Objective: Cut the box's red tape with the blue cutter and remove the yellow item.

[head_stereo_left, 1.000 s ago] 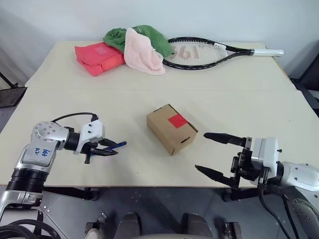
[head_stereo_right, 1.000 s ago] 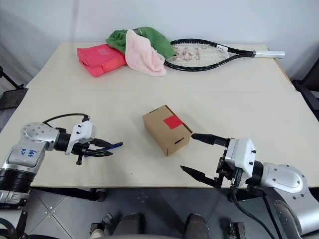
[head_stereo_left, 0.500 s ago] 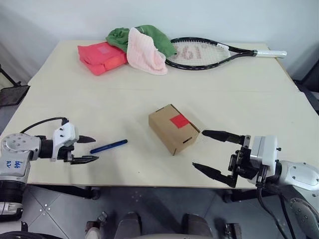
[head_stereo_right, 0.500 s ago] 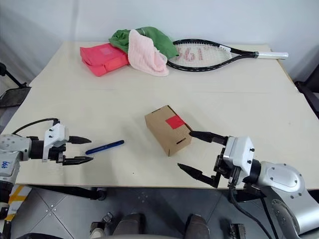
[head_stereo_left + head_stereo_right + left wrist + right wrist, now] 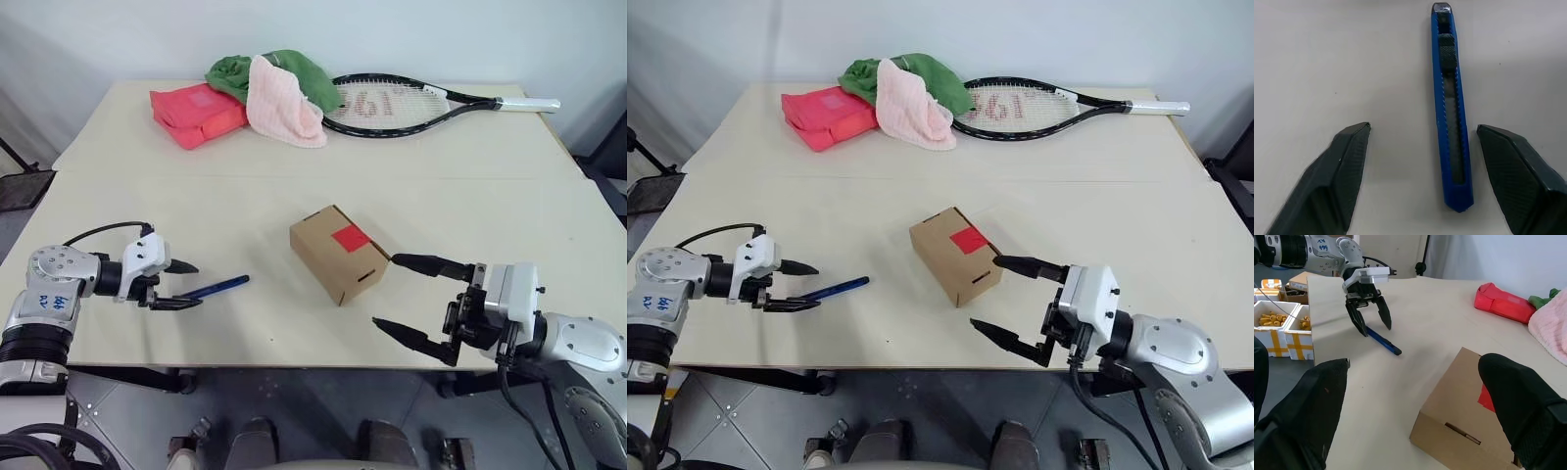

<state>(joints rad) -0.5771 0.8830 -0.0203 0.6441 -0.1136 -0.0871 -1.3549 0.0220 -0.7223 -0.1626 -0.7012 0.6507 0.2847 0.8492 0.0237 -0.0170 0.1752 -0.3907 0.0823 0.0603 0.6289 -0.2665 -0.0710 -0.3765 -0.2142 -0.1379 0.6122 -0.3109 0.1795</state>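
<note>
The brown box [image 5: 338,253] sits mid-table with a square of red tape [image 5: 350,238] on its top. To its left the blue cutter [image 5: 217,286] lies flat on the table. My left gripper [image 5: 188,285] is open, and its fingers [image 5: 1347,161] straddle the cutter's [image 5: 1449,122] near end without touching it. My right gripper [image 5: 386,291] is wide open just right of the box [image 5: 1464,401], low over the table's front edge, holding nothing. The yellow item is hidden.
Along the far side of the table [image 5: 460,186] lie a red-pink package [image 5: 196,114], green and pink cloths [image 5: 284,93] and a black tennis racket [image 5: 411,101]. White crates [image 5: 1278,323] stand on the floor beyond the front edge, at the left.
The left gripper let go of the cutter, which now lies on the table. It drew back left, then returned with narrower jaws around the cutter's end. The right gripper stayed put.
</note>
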